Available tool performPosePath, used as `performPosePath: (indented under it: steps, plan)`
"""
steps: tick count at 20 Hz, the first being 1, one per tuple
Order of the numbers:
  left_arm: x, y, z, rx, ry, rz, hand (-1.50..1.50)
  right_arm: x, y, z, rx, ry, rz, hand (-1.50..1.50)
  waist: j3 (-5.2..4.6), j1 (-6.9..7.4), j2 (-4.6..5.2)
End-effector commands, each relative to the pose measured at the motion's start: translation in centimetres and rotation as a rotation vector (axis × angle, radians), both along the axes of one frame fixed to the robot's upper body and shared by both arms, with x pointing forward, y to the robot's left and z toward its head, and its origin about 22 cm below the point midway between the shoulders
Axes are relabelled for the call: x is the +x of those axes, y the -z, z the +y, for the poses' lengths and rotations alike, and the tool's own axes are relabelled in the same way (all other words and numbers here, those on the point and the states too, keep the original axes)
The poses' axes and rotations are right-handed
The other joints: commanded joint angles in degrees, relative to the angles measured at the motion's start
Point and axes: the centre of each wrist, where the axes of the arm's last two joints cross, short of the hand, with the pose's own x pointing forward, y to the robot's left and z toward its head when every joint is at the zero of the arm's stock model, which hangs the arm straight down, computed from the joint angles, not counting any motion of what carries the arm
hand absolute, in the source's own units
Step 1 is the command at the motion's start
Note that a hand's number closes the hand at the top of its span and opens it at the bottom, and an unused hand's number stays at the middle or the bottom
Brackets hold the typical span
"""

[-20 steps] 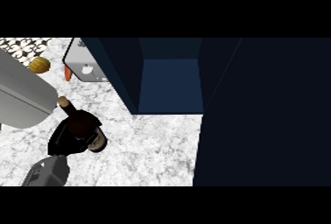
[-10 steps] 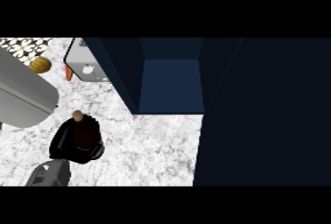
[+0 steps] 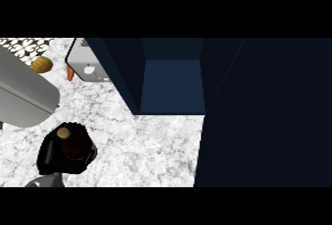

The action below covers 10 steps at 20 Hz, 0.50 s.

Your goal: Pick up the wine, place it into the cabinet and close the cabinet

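Left robot hand (image 3: pixel 62 154) wrapped around wine (image 3: pixel 70 143), cork end up, over marble bench (image 3: pixel 149 145) left of open cabinet (image 3: pixel 172 85). Since a second ago, bottle swung from tilted to upright and drew nearer the camera: lift apparently still under way. Carry into cabinet and door closing remain. Right robot hand out of sight.

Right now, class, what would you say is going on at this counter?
The robot's left hand is curled round the wine bottle, holding it upright above the marble counter, its cork top showing. The dark blue cabinet stands open just ahead and to the right, and the bottle is not yet inside. The right hand is out of view.
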Motion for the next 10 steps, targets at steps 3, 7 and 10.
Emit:
performPosePath:
  steps: [3,7,10]
  plan:
    - [0.3,-3.9,-2.1,-0.056,0.012,-0.094,1.5,-3.0,-0.3,-0.4,0.03,-0.04,-0.03,-1.5,0.03,-0.01,-0.07]
    - [-1.1,-6.4,-3.6,-0.102,0.084,-0.071,1.5,-2.2,-1.1,-0.7,0.021,-0.045,-0.02,-1.5,0.03,0.21,-0.08]
    - [-1.0,-9.7,-4.0,-0.098,0.126,-0.065,1.5,-2.1,0.0,-0.9,0.048,-0.024,-0.025,-1.5,0.07,0.09,-0.09]
